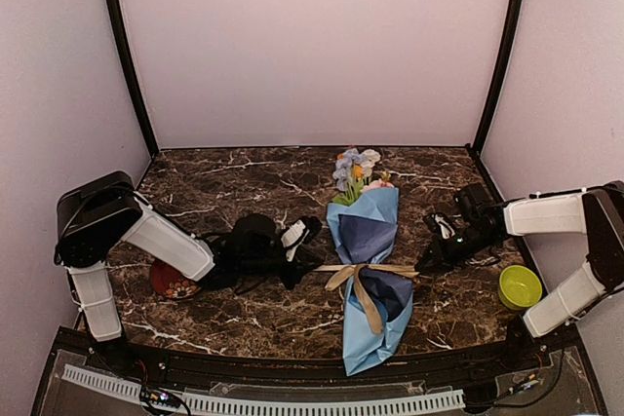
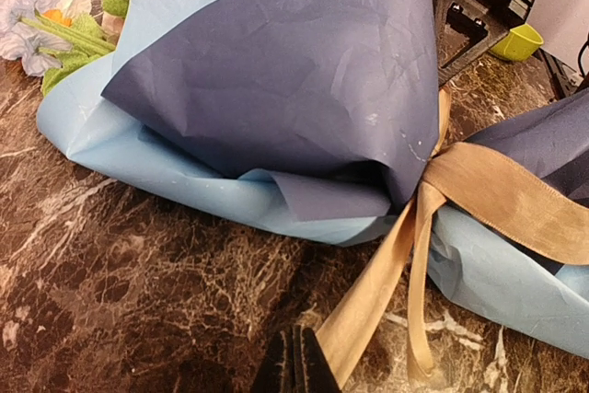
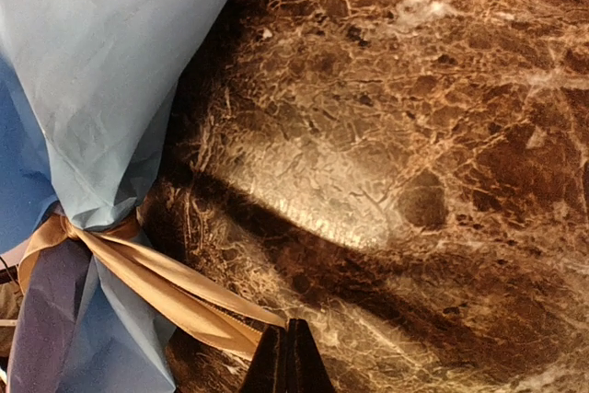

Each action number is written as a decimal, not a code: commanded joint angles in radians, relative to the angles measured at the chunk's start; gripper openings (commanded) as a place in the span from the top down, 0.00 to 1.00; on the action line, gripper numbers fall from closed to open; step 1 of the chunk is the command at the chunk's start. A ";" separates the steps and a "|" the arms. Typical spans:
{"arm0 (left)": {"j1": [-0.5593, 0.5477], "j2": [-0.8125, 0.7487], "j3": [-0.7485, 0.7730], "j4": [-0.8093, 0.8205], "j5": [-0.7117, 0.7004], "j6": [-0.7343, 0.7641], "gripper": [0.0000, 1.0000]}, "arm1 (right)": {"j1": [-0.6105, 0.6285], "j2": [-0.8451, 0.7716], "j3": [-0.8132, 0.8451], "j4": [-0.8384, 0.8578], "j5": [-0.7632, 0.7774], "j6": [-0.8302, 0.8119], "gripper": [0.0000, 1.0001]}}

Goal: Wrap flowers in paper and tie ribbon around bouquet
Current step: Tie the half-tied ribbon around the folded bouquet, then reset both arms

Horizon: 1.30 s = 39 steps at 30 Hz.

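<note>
Dark brown marble-look table (image 1: 244, 182), pale walls all round, black posts in the far corners. The bouquet (image 1: 366, 241) lies flat in the middle, pointing away from the arms. The flowers (image 1: 356, 168) poke out at the far end, white, pale blue and orange heads. The paper (image 1: 375, 216) is wrapped round them, light blue outside with the navy face showing at the open folds. The ribbon (image 1: 366, 299) is tied round the waist of the cone. Two tails trail toward the near edge and one strand stretches straight out to each side.

Left gripper (image 2: 294, 356) sits just left of the bouquet with its fingers pressed together. A ribbon strand runs right up against its tip, but I honestly can't tell if it's pinched. Right gripper (image 3: 287, 347) is just right of the bouquet, also closed tight, and the ribbon end tapers straight into its fingertips, so that one looks nipped.

A red patterned dish (image 1: 171, 282) sits near left under the left arm, and a lime green cup (image 1: 520, 286) near right.
</note>
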State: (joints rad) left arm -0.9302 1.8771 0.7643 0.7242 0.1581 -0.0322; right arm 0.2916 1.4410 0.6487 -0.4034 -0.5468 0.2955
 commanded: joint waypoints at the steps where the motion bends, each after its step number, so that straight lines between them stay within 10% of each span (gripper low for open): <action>1: 0.041 -0.028 -0.041 -0.093 -0.043 -0.005 1.00 | -0.036 0.027 -0.036 0.037 0.067 0.022 1.00; 15: 0.045 -0.037 -0.015 -0.117 0.078 0.019 1.00 | -0.035 0.010 -0.013 0.068 0.002 -0.021 0.96; 17: 0.045 -0.079 -0.002 -0.119 0.110 0.018 0.76 | -0.035 -0.039 0.015 0.083 -0.064 -0.045 0.64; 19: 0.045 -0.129 0.005 -0.121 0.092 0.020 0.43 | -0.036 -0.105 0.045 0.099 -0.062 -0.046 0.07; 20: 0.045 -0.158 0.007 -0.125 0.060 0.023 0.35 | -0.037 -0.139 0.060 0.104 -0.035 -0.044 0.01; 25: 0.063 -0.288 0.034 -0.205 -0.112 0.048 0.11 | -0.069 -0.257 0.116 0.150 0.190 0.006 0.00; 39: 0.599 -0.466 0.032 -0.632 -0.611 -0.246 0.02 | -0.323 -0.353 -0.030 0.525 0.769 0.177 0.00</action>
State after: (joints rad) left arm -0.4480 1.5105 0.8459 0.2577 -0.2653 -0.1864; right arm -0.0181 1.0584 0.6468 0.0048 0.0082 0.4191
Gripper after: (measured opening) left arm 0.979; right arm 0.995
